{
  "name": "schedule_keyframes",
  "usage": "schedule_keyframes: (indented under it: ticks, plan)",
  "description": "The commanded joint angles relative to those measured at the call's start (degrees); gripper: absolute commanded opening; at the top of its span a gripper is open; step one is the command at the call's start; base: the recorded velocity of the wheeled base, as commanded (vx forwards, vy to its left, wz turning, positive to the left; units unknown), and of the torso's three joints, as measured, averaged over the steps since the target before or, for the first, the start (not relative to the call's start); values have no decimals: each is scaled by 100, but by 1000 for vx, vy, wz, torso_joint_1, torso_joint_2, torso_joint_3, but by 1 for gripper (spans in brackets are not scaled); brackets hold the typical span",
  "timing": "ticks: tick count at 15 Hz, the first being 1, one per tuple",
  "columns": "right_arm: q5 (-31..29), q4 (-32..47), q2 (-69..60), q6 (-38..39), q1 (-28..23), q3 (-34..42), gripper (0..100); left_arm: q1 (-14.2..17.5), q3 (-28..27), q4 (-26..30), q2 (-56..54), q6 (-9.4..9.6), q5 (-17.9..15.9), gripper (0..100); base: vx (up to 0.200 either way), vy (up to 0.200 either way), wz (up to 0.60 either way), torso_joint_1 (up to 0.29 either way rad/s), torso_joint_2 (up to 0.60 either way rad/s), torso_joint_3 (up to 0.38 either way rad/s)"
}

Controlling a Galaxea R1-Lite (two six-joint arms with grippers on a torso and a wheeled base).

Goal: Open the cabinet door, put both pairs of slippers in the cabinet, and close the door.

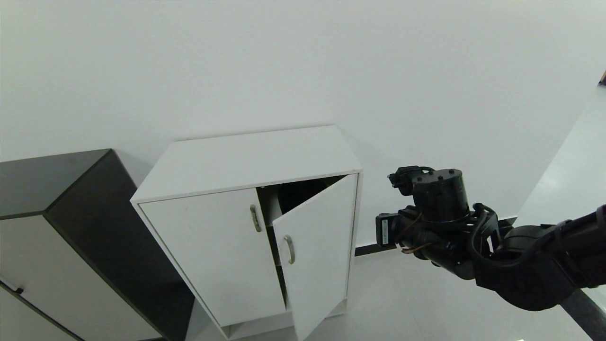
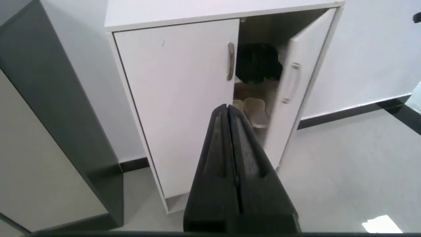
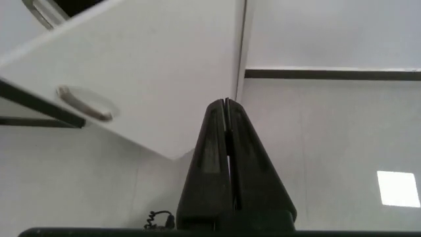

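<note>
Head high, wrists low, all toward cabinet [image 1: 246, 161]

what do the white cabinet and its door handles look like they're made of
The white cabinet looks like laminated board: flat, matte, grainless panels with square edges. The handle on the open door and the handle on the shut door seem brushed metal, given the dull silver-grey sheen; coated plastic is possible.

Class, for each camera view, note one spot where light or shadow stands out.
Head view: the cabinet is deeply shadowed inside, behind the ajar door. Left wrist view: a bright glare patch on the floor. Right wrist view: a bright rectangular reflection on the floor.
</note>
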Motion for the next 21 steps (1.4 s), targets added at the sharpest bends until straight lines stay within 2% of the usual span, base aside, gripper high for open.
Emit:
schedule_keyframes:
  ticks: [1,5,7,9,12,13,14,15,21]
  plan:
    - [3,-14,19,0,98,43,0,1,0,4,-1,0,2,0,0,0,600,12,-2,2]
    - [109,-31,37,8,168,87,0,1,0,4,-1,0,2,0,0,0,600,-1,2,2]
    - [583,-251,19,17,168,298,0,1,0,4,-1,0,2,0,0,0,0,0,0,0]
    - [1137,-805,28,0,124,702,0,1,0,-5,-1,0,2,0,0,0,0,0,0,0]
    - [2719,-2097,133,-484,-219,1695,0,1,0,4,-1,9,-6,0,0,0,0,0,0,0]
    - [2912,-2255,168,-554,-272,1801,0,1,0,4,-1,0,2,0,0,0,0,0,0,0]
    - [3299,-2765,423,-624,-377,2012,0,1,0,4,-1,9,-6,0,0,0,0,0,0,0]
    - [3308,-2905,546,-624,-377,2021,0,1,0,4,-1,9,2,0,0,0,0,0,0,0]
    - [3308,-3292,1074,-633,-360,1942,0,1,0,4,-1,9,-6,0,200,0,0,1,3,3]
